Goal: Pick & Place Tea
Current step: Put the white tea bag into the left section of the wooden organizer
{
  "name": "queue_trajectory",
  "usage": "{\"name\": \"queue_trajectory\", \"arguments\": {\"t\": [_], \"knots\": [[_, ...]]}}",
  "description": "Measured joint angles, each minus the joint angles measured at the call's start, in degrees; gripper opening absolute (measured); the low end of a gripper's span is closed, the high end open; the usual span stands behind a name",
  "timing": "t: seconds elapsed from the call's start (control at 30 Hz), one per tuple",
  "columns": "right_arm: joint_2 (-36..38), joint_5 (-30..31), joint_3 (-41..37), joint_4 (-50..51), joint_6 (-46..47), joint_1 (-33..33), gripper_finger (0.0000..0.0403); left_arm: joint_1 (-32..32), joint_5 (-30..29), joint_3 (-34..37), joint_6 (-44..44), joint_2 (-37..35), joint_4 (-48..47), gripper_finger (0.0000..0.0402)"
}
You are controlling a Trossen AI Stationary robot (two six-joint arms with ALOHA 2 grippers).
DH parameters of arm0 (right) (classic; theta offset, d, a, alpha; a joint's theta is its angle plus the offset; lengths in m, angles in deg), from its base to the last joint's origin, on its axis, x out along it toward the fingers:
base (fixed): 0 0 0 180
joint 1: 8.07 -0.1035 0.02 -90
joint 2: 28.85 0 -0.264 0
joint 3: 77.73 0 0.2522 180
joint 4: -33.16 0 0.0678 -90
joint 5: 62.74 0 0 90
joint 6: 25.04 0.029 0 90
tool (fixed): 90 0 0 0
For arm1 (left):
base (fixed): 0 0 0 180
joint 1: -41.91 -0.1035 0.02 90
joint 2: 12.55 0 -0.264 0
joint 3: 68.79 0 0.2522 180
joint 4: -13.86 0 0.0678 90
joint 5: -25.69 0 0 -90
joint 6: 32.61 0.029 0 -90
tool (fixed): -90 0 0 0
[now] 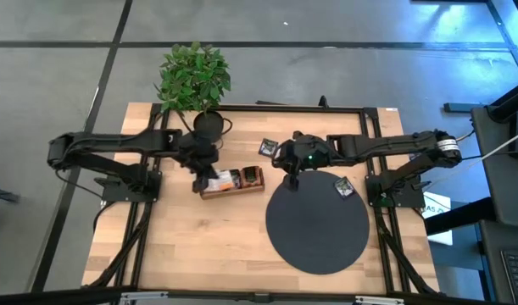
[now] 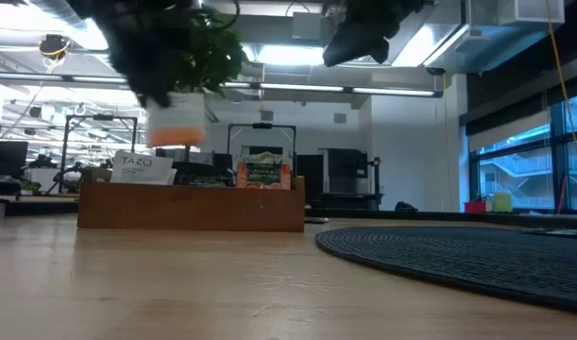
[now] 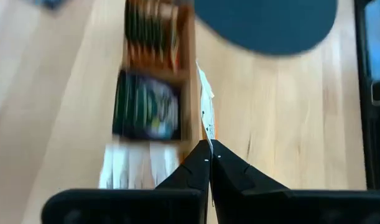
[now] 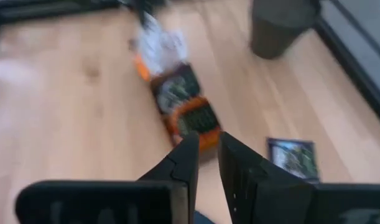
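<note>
The wooden tray [image 1: 234, 181] [image 2: 192, 204] stands between the arms with sachets upright in its compartments. My left gripper [image 1: 203, 175] [image 3: 208, 151] hovers over the tray's left end, shut on a white-and-orange tea sachet [image 2: 178, 125]. My right gripper [image 1: 290, 174] [image 4: 206, 152] hangs above the far-left rim of the black mat [image 1: 318, 222], its fingers slightly open with nothing between them. One dark sachet [image 1: 265, 148] [image 4: 293, 157] lies flat on the wood beyond the tray. Another sachet [image 1: 344, 188] lies flat on the mat. My left gripper pinches the white-and-orange sachet between its two fingers, coming from above and pointing down. In the left wrist view the sachet's edge [image 3: 206, 109] shows edge-on past the fingertips. The sachet hangs below the fingers, lifted clear above the tray's left compartment.
A potted plant [image 1: 196, 79] stands at the far edge, just behind the left gripper. Black frame rails [image 1: 373, 144] border the table. Bare wood [image 1: 191, 246] lies on the near side of the tray, left of the mat.
</note>
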Motion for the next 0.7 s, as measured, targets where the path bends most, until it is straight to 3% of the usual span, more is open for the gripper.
{"name": "queue_trajectory", "arguments": {"t": [0.3, 0.7], "knots": [[0.00, 5.63, -0.08, -0.49, -3.85, 0.02, 0.0063, 0.22, -2.29, 0.00, 0.54, 0.93, -6.78, 0.0003], [0.00, 5.87, -0.08, 2.80, -4.47, 0.04, 0.0063, 0.92, -9.55, 0.00, 0.34, 8.76, -9.23, 0.0003]]}}
